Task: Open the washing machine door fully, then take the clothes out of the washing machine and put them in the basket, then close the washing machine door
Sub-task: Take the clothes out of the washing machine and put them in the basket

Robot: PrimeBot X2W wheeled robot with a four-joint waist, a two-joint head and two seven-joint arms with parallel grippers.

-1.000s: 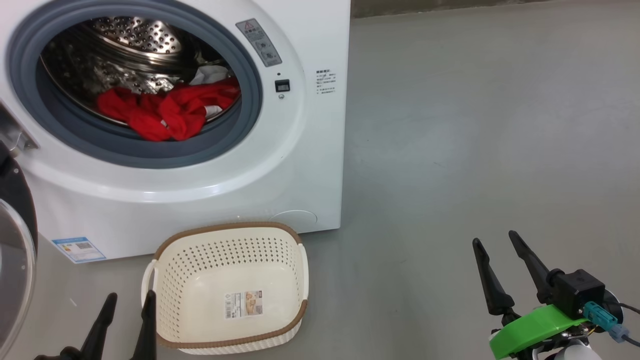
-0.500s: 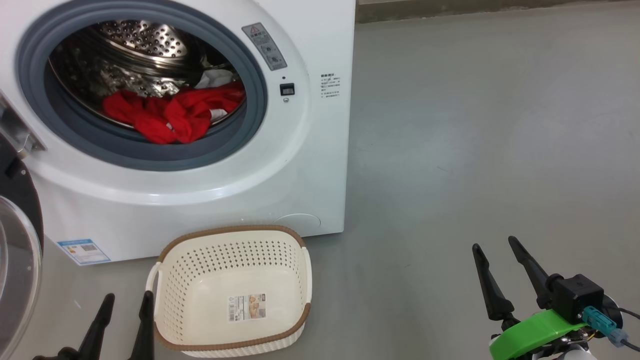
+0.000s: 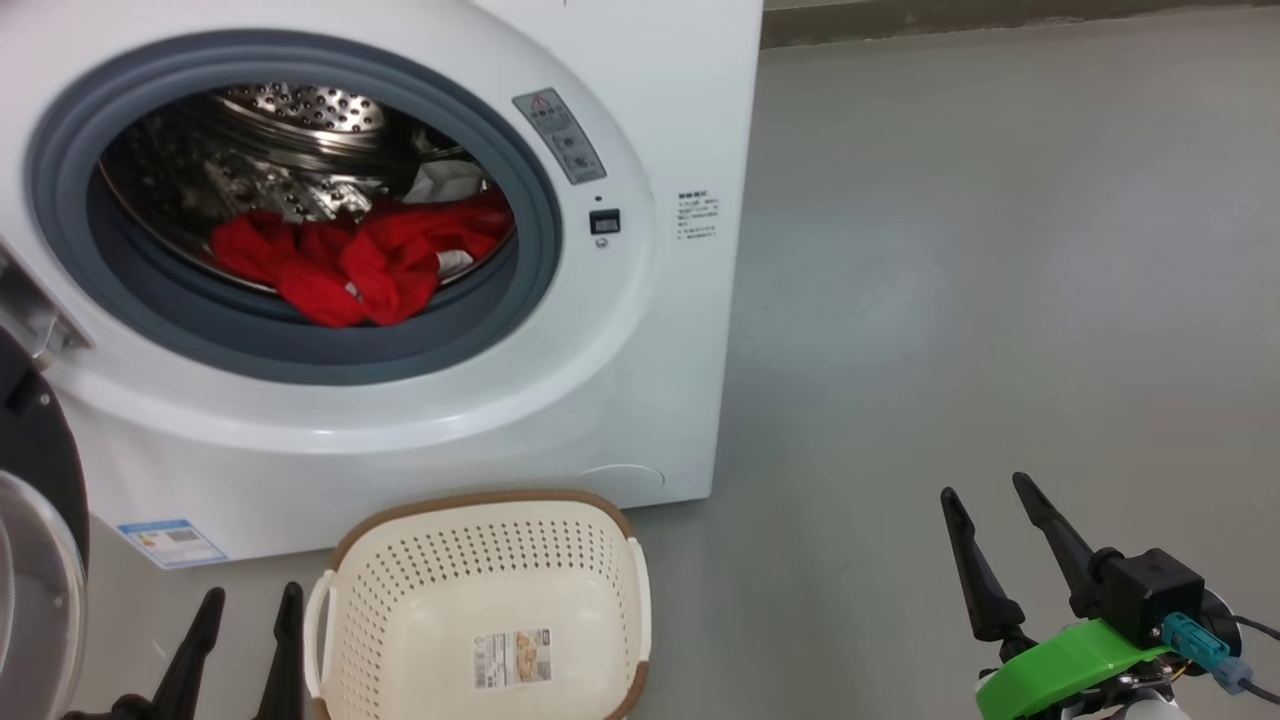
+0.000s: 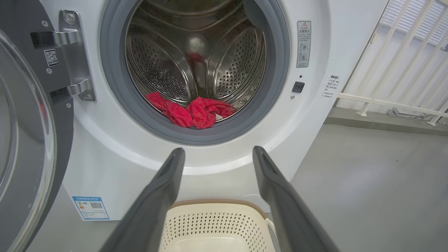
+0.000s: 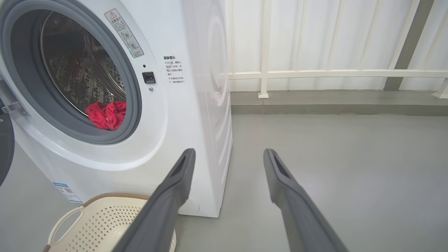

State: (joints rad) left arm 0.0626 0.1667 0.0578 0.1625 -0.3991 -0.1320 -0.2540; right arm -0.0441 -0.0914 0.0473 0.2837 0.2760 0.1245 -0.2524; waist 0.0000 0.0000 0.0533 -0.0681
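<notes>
The white washing machine [image 3: 640, 380] stands with its door [image 3: 35, 560] swung open at the far left; the door [image 4: 31, 140] fills the left edge of the left wrist view. Red clothes [image 3: 360, 260] with some white cloth lie in the steel drum, also seen as clothes [image 4: 192, 112] and clothes [image 5: 106, 114]. The cream basket [image 3: 480, 610] sits empty on the floor in front of the machine. My left gripper [image 3: 250, 600] is open just left of the basket. My right gripper [image 3: 990, 490] is open over bare floor at the lower right, holding nothing.
Grey floor [image 3: 1000, 250] stretches to the right of the machine. A white railing [image 5: 332, 73] and a low kerb run behind it. A blue sticker [image 3: 170, 540] marks the machine's lower front.
The head camera has shifted, so the machine and basket sit lower and further right in the picture. Both grippers stay open in much the same places.
</notes>
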